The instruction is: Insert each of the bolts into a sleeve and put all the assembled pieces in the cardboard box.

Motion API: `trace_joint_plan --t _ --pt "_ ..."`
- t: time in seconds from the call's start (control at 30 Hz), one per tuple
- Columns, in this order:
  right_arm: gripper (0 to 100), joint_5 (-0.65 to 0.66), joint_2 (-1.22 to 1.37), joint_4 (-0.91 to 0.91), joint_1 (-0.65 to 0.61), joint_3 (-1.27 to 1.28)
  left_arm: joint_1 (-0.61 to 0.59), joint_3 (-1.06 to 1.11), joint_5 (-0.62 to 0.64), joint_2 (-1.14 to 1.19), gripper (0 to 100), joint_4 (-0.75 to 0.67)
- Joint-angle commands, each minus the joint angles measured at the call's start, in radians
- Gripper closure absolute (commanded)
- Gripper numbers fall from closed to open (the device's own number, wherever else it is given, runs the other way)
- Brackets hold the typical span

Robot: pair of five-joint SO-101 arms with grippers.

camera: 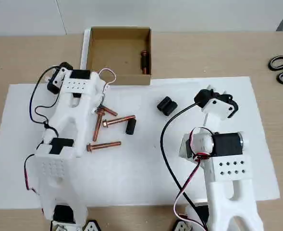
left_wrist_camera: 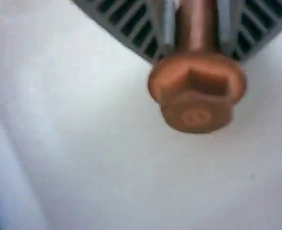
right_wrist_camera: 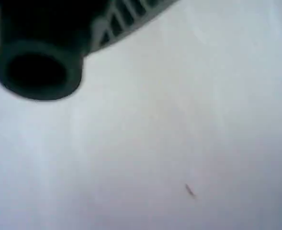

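Left gripper (left_wrist_camera: 196,26) was pinching a copper bolt (left_wrist_camera: 196,93) by its shank, and the hexagonal head stuck out over the white sheet (left_wrist_camera: 83,158). Right gripper (right_wrist_camera: 76,26) was pressed on a black sleeve (right_wrist_camera: 38,69), with the open bore of the sleeve free at the end.

In the high view the two arms were well apart. The left arm was over the loose bolts (camera: 118,120) and the right arm was on the right part of the sheet. One loose sleeve (camera: 130,126) lay just beside those bolts, and two more sleeves (camera: 166,106) lay near the middle. The cardboard box (camera: 118,78) stood at the far edge of the sheet, with one assembled piece (camera: 144,61) along its right wall.

For the insertion, I judge that both grippers should meet over the middle of the sheet. The plain end of the bolt, hidden behind the jaws, should face the bore on one line with it. The push should be slow, because a small tilt could jam the bolt at the rim.
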Motion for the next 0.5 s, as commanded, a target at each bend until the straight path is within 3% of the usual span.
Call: trace_joint_plan --t 0.0,0.37,0.47 --pt "99.6 0.002 -0.015 -0.024 0.01 -0.003 0.005 -0.147 -0.006 -0.015 99 0.063" --pt "99.6 0.005 -0.015 -0.042 0.007 -0.005 0.13 -0.599 -0.011 -0.015 99 0.376" --pt "99.6 0.006 -0.019 -0.047 0.002 -0.006 0.144 -0.725 -0.08 -0.015 99 0.463"
